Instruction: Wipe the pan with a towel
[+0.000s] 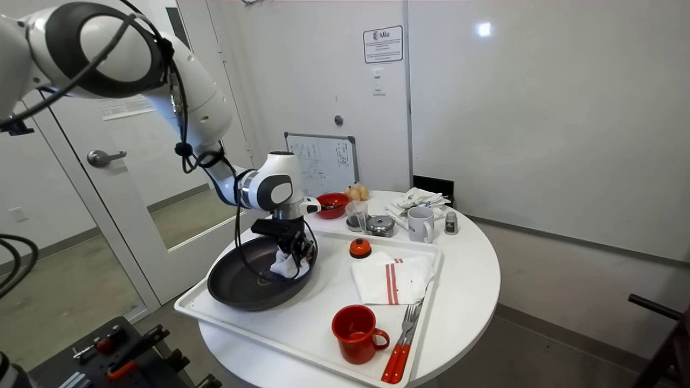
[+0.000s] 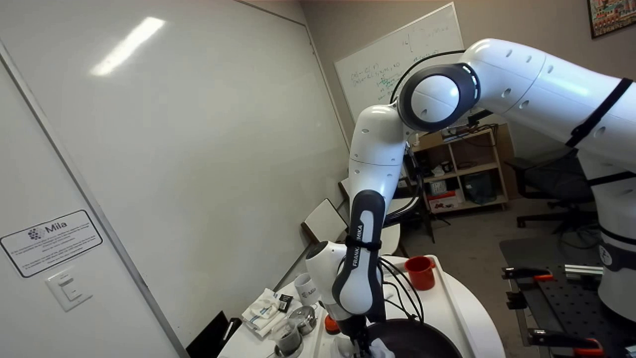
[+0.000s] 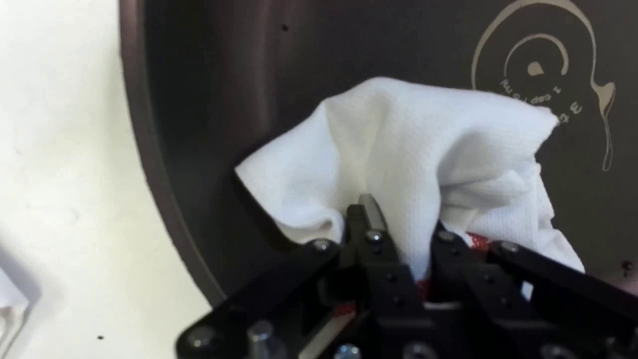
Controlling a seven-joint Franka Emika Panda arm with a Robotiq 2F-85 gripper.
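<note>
Inside the round black frying pan (image 3: 214,89): white cloth towel (image 3: 389,134) with touches of red, crumpled into loose folds, one corner toward the curved wall. Black Robotiq gripper (image 3: 404,227) pointing down over it, jaws narrow, bunched towel pinched between them. Towel edge overlapping pale printed marks (image 3: 535,69) on the pan floor. Hard to judge the depth of the grip from the wrist view; too many folds in the way.

Under the pan: rectangular white tray (image 1: 307,328) with raised rim, set on a round white table (image 1: 474,291). Sharing the tray, in an exterior view: folded white cloth (image 1: 372,285) with red stripes, apart from the pan; small domed orange object (image 1: 360,247) on a black base, just beside that cloth; glossy red mug (image 1: 356,347), upright; near the mug, steel fork (image 1: 392,361) with red handle, and close alongside, second utensil (image 1: 401,362) with red handle.

Past the tray's far rim, on the table: shallow red bowl (image 1: 331,214), clear tumbler (image 1: 356,210), round lidded silver tin (image 1: 380,228), upright white mug (image 1: 419,225), small grey shaker (image 1: 451,225), rumpled heap of white cloths (image 1: 418,198). Overhead, white jointed robot arm (image 1: 207,105) with dark joint bands, reaching down to the pan.
</note>
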